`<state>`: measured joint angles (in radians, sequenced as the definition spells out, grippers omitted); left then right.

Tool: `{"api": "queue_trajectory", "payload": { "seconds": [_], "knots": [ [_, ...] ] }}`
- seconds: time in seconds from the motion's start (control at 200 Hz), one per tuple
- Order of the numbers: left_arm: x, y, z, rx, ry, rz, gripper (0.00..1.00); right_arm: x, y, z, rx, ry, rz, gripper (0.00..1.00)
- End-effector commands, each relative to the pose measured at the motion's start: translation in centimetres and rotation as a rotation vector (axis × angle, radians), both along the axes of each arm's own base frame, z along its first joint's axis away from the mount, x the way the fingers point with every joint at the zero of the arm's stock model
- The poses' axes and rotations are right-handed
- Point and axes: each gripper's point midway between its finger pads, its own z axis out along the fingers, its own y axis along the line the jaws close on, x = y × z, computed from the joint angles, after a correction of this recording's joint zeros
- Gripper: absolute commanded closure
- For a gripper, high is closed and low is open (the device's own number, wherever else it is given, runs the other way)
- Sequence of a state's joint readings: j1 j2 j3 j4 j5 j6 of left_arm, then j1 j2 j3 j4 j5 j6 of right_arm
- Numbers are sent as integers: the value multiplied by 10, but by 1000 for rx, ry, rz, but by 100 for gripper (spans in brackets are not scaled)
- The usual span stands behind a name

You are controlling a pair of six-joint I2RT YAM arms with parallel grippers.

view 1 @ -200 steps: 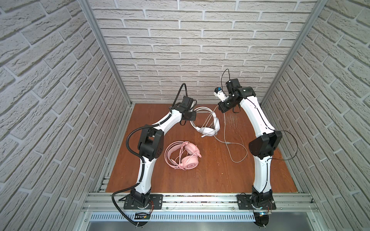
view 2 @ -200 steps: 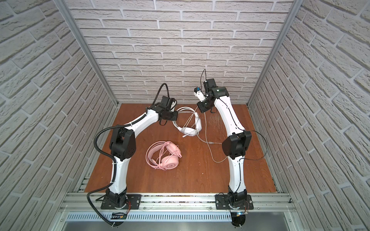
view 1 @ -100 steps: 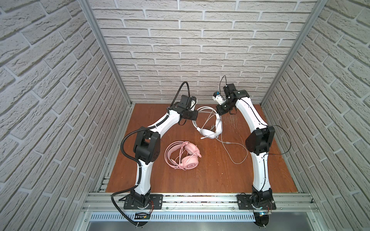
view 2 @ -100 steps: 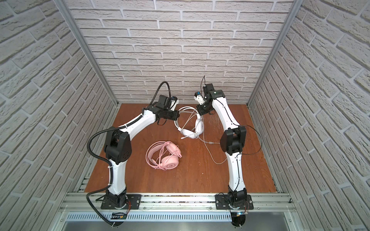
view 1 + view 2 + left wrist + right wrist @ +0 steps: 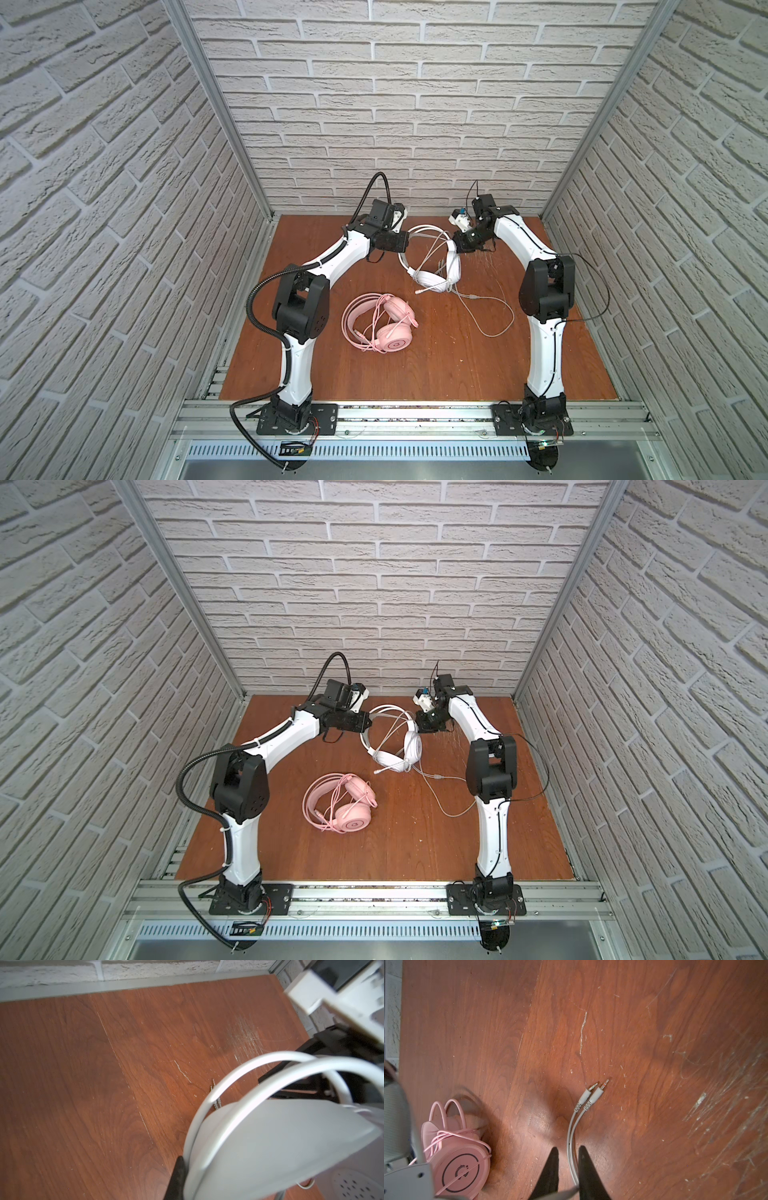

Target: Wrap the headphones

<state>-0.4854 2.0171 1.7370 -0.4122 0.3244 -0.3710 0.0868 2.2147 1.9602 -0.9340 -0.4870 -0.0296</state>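
Bare table in front; pink headphones and white cord clutter the middle.

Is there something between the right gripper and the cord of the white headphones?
Nothing visible does. The cord of the white headphones runs between the open fingers of the right gripper, with only bare table around its two plugs.
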Motion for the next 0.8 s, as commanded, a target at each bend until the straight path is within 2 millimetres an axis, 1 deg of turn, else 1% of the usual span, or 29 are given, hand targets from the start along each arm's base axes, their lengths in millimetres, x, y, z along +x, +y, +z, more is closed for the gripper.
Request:
{"api": "queue_trajectory", "payload": {
  "seconds": [0.0,0.14,0.35,0.42,0.56,0.7,0.795],
  "knots": [
    [0,-13,76,-185,-132,-39,100,7,15,34,118,-112,-21,75],
    [2,-10,74,-210,-114,-22,100,-1,18,27,160,-107,-44,72],
    [10,-4,84,-281,-98,17,100,-15,22,1,203,-52,-72,71],
    [15,0,88,-301,-96,42,100,-21,23,-8,211,-34,-80,71],
    [28,12,95,-350,-85,111,100,-33,24,-18,223,-9,-91,71],
    [43,23,104,-448,-84,187,100,-48,27,-29,228,19,-94,74],
    [53,31,104,-483,-83,239,100,-59,30,-36,226,37,-96,74]
  ]
}}
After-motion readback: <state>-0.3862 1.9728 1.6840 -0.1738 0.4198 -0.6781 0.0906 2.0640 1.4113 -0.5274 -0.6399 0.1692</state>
